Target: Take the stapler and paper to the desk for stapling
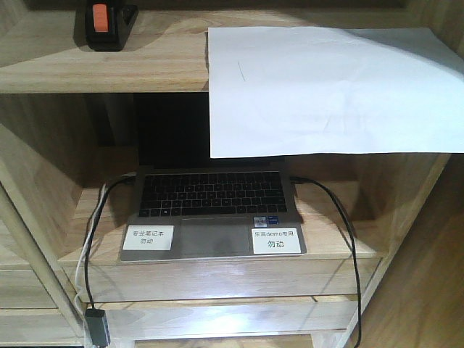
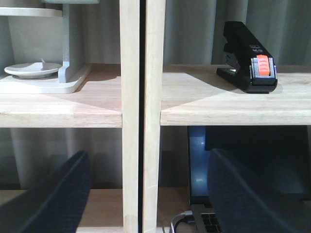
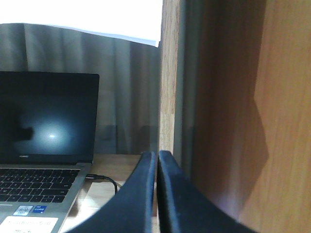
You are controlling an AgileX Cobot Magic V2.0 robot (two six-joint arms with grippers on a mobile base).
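In the left wrist view, a pale dish (image 2: 33,69) is sitting in the far-left compartment, beyond a wooden upright (image 2: 143,116). The left gripper (image 2: 149,158) is hanging released, its dark fingers (image 2: 53,194) spread wide with nothing between them, low down under the upper shelf (image 2: 233,104). The stapler (image 2: 250,58) is resting on that shelf, up and to the right of the gripper and well apart from it, orange-red patch turned toward the camera.

Right of the stapler on the same shelf, the paper (image 1: 326,87) is lying flat. Its near edge is overhanging and covering part of the screen of an open laptop (image 1: 210,210) on the level below.

Farthest right, the right gripper (image 3: 156,165) is clenched, finger against finger, gripping nothing. It is sitting low beside the shelf's side panel (image 3: 233,121), with the paper's edge well above it.

Neither item is in hand, so the task appears to be at the reaching step. The left arm is likely needing to rise and shift right until its jaws straddle the stapler. The right one is needing to open and climb to the overhanging edge. I cannot tell which surface is the desk.
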